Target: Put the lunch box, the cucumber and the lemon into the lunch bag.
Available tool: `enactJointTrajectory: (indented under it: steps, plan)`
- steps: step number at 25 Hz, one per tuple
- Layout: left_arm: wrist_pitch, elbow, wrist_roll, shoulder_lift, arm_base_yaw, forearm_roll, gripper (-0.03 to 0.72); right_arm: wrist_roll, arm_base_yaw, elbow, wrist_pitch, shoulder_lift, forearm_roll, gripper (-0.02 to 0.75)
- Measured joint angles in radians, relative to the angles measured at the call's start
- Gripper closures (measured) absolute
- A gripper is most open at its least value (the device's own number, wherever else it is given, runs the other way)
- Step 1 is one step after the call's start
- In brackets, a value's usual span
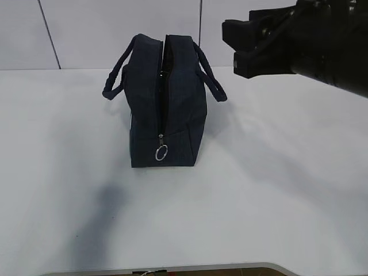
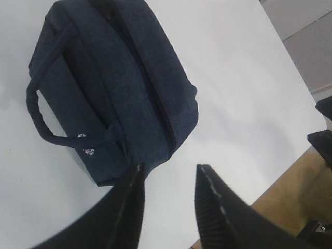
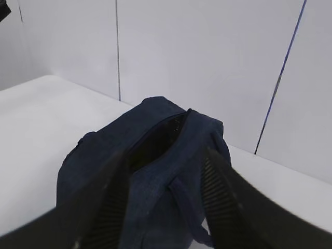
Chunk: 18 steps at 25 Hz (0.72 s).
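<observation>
The dark navy lunch bag (image 1: 172,109) stands upright in the middle of the white table, its two loop handles hanging to the sides. Its top zipper is open in a narrow dark slit, and the metal ring pull (image 1: 161,152) hangs low on the near end. The bag also shows in the left wrist view (image 2: 119,78) and the right wrist view (image 3: 155,129). My right gripper (image 3: 165,155) is open and empty, in the air above and right of the bag (image 1: 244,49). My left gripper (image 2: 170,168) is open and empty, above the table beside the bag. The lunch box, cucumber and lemon are out of view.
The white table (image 1: 276,190) has its front edge along the bottom of the exterior view. Grey wall panels (image 1: 103,29) stand close behind the bag. In the left wrist view the table's edge (image 2: 290,166) borders brown floor, with a dark piece of equipment (image 2: 324,137) at the right.
</observation>
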Motion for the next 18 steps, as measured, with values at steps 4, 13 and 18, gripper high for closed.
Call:
enactJointTrajectory:
  steps: [4,13,18]
  plan:
    - [0.000,0.000,-0.002,0.000,0.000,0.002,0.452,0.028,0.000,0.115,-0.233,0.002,0.004,0.365]
    - [0.000,0.000,-0.002,0.000,0.000,0.016,0.451,0.055,0.000,0.269,-0.341,0.016,0.009,0.365]
    - [0.001,0.000,-0.002,0.000,0.000,0.016,0.450,0.127,0.000,0.310,-0.475,0.073,-0.022,0.379]
